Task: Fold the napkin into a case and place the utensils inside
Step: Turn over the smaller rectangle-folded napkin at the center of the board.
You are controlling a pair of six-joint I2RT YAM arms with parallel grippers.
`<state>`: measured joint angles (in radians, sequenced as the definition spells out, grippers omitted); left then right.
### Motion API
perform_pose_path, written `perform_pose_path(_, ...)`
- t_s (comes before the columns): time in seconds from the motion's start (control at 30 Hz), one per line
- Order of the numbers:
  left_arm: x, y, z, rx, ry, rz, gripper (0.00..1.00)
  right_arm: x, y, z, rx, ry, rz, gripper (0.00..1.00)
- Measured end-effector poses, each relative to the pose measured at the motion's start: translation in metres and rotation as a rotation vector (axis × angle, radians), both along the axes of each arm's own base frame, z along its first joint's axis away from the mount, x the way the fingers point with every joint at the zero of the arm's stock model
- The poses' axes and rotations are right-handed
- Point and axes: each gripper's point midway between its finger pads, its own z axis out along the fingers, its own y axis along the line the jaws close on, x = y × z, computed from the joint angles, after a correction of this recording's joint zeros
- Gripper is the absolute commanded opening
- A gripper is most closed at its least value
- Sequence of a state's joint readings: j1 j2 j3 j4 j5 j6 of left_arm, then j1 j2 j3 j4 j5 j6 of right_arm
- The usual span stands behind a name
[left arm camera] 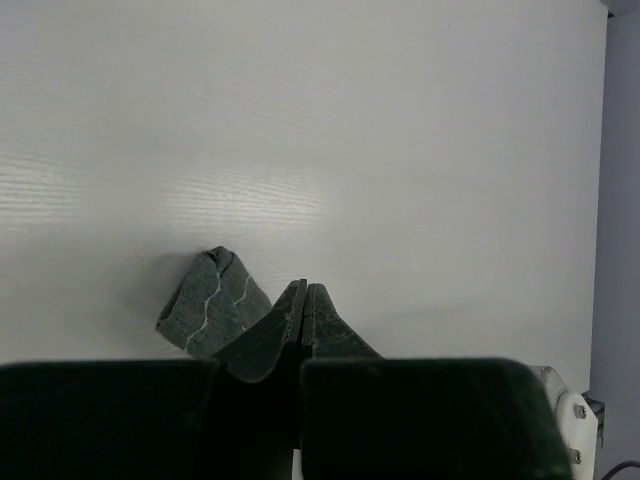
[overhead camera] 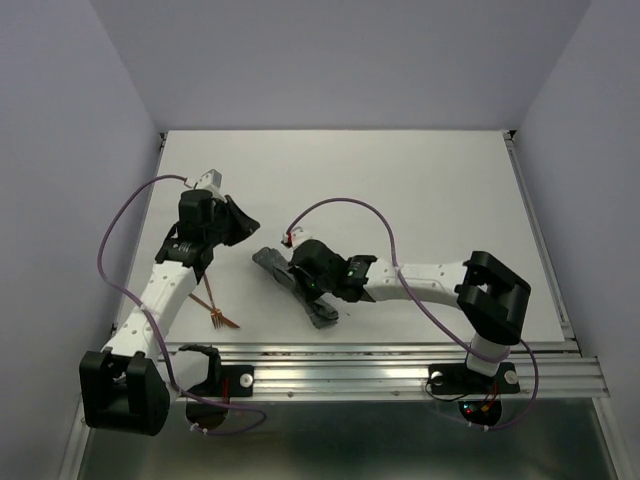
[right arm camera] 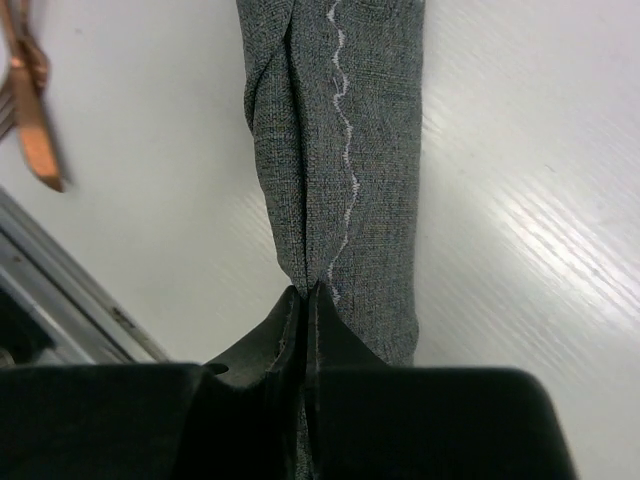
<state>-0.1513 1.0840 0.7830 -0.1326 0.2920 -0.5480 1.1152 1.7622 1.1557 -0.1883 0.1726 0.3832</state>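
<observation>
From above, we are seeing the grey-green cloth napkin, folded narrow, lying diagonally on the white bench. The right end effector is sitting over it, the left end effector just off its far end.

In the left wrist view, the left end effector is clenching on nothing, with 1 napkin end just to its left.

In the right wrist view, the right end effector is pinching the napkin, whose long axis is running straight ahead. The copper-brown metal utensils are lying ahead-left.

utensils cropped at left edge, napkin half under right arm
</observation>
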Motion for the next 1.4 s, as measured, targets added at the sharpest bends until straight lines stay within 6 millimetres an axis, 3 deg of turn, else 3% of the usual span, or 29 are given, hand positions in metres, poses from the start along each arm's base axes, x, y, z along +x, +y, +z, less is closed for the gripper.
perform_pose_path(0.17,-0.005,0.006,0.001,0.006,0.007,0.009,0.05,-0.011,0.023,0.016,0.103,0.053,0.061,0.01)
perform_pose_path(0.43,-0.011,0.003,0.009,-0.006,-0.005,-0.01,0.06,-0.029,0.043,0.027,0.217,0.166,0.166,0.01)
perform_pose_path(0.7,-0.013,-0.001,0.01,-0.023,-0.007,-0.033,0.06,-0.017,0.043,0.012,0.263,0.271,0.206,0.01)
perform_pose_path(1.2,-0.014,-0.004,0.007,-0.038,-0.01,-0.049,0.08,0.014,0.019,-0.007,0.283,0.34,0.223,0.02)
perform_pose_path(1.3,-0.016,-0.005,-0.001,-0.038,0.008,-0.051,0.08,0.02,0.015,-0.012,0.279,0.347,0.223,0.08)
perform_pose_path(1.4,-0.017,-0.006,-0.014,-0.042,0.043,-0.052,0.08,0.032,0.004,-0.024,0.257,0.354,0.198,0.3)
